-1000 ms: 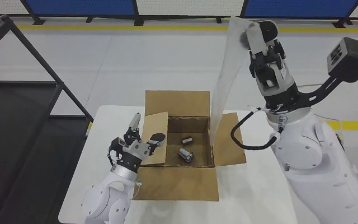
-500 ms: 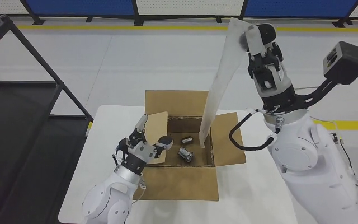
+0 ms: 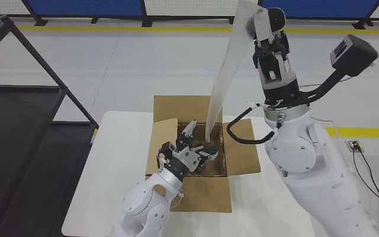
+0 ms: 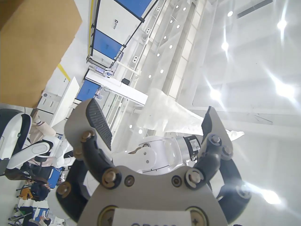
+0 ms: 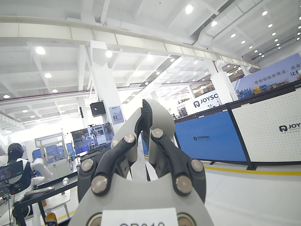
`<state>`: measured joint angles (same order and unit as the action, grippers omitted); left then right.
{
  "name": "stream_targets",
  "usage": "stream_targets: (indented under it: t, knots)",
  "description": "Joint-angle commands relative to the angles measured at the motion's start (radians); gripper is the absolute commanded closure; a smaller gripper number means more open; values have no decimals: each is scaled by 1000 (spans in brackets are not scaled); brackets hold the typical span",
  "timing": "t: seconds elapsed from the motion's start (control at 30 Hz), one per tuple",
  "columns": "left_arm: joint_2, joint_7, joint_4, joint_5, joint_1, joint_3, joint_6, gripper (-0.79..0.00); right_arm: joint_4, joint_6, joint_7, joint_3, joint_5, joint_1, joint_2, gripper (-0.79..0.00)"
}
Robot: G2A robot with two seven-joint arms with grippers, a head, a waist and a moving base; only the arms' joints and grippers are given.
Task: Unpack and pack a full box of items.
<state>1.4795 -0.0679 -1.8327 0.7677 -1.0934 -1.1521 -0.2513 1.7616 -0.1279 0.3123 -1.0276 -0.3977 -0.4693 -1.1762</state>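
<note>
An open cardboard box (image 3: 188, 195) stands on the white table (image 3: 112, 178). My right gripper (image 3: 260, 18) is raised high behind the box, shut on the top of a long translucent white plastic sheet (image 3: 228, 65). The sheet hangs down, and its lower end reaches the box opening. In the right wrist view the gripper (image 5: 146, 109) is pinched on the thin sheet (image 5: 138, 165). My left gripper (image 3: 200, 142) is over the box opening, open and tilted upward. Between its spread fingers in the left wrist view (image 4: 152, 109) are the sheet (image 4: 169, 118) and my right arm. It hides most of the box's inside.
A black metal rack (image 3: 35, 118) stands left of the table. The box's four flaps are folded outward. Bare table surface lies on the left of the box and at the front right.
My left gripper has moved right from the left flap to above the box opening. My right arm has raised the sheet higher and swung it left, toward the box's middle.
</note>
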Motion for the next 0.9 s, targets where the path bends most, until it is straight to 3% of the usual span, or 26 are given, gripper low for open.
stream_targets:
  t: [0.0, 0.1, 0.17, 0.37, 0.87]
  knots:
    - [6, 26, 17, -6, 13, 17, 48, -785, -10, -3, -5, 6, 0, 8, -7, 0]
    - [14, 61, 35, -2, 29, 29, 105, -767, -21, -7, -6, 6, -1, 12, -15, 0]
    - [18, 69, 44, 6, 38, 32, 125, -366, -29, -12, -10, 3, -1, 13, -19, 0]
    - [22, 80, 59, 12, 49, 27, 122, -22, -46, -22, -22, -14, -1, 7, -30, 0]
    - [20, 81, 14, -20, 13, -22, 156, 0, -85, -3, -28, -40, -31, 10, -59, 0]
